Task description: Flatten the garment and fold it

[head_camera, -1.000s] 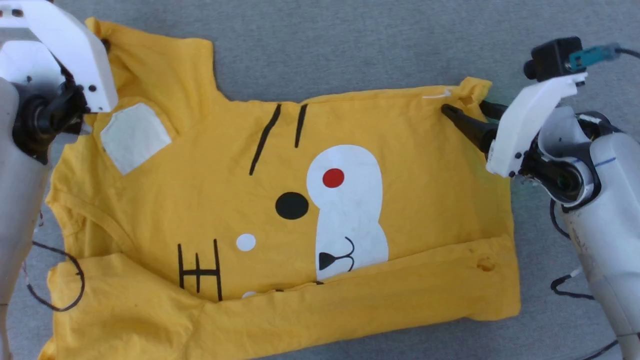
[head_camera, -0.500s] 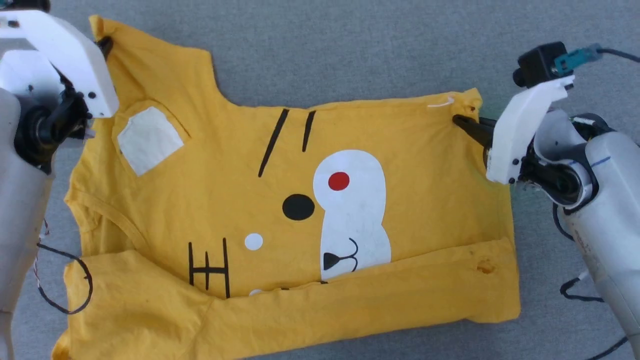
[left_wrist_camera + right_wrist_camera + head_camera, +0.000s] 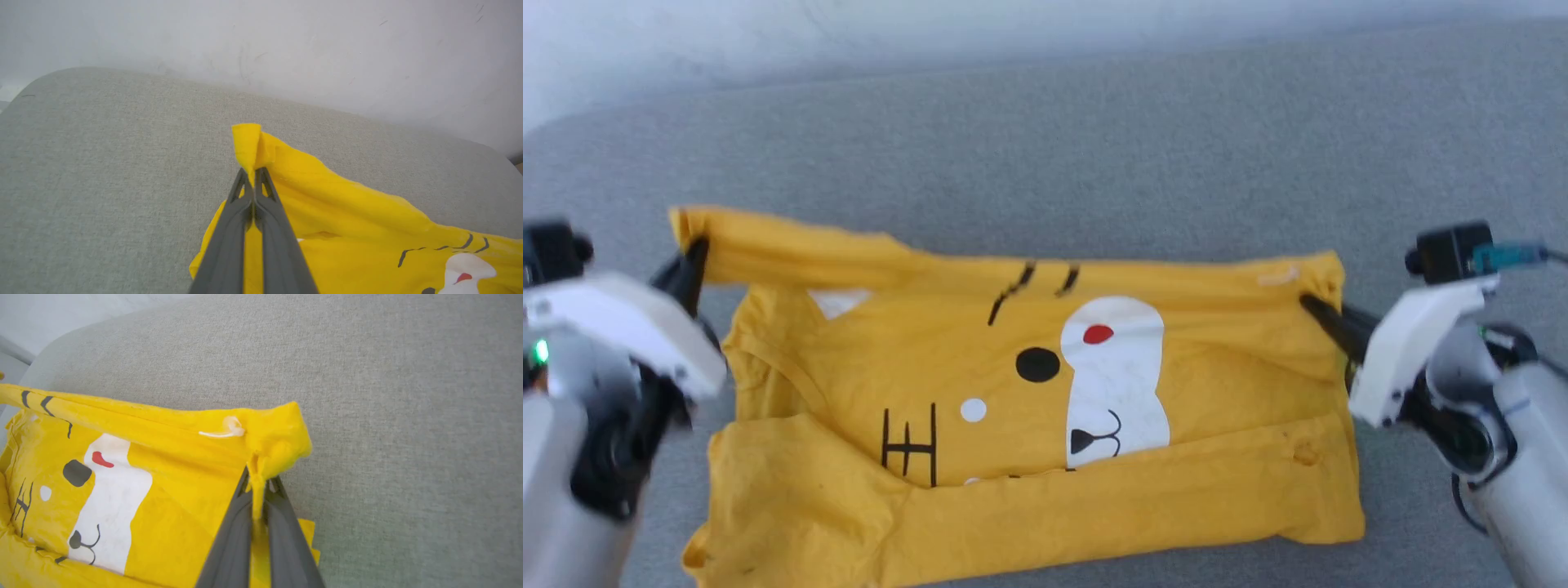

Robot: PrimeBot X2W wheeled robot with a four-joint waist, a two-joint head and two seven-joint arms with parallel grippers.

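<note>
The garment (image 3: 980,367) is a yellow T-shirt with a cartoon face print, lying on a grey cushioned surface (image 3: 1094,147). Its near strip is folded up over the print. The far edge is raised off the surface and stretched between both grippers. My left gripper (image 3: 696,245) is shut on the far left corner; in the left wrist view the gripper (image 3: 253,173) pinches a tuft of the garment (image 3: 347,204). At the far right corner my right gripper (image 3: 1308,302) is shut on the hem, which bunches between that gripper (image 3: 257,477) and the garment (image 3: 171,457).
A pale wall (image 3: 286,41) rises behind the grey surface (image 3: 102,163). The surface's rounded left corner (image 3: 45,355) shows in the right wrist view. Bare grey fabric stretches beyond the shirt's far edge.
The right gripper has closed on the far right corner. Both grippers have lifted the far edge, which now curls toward me over the ear patch. The head camera has tilted up.
</note>
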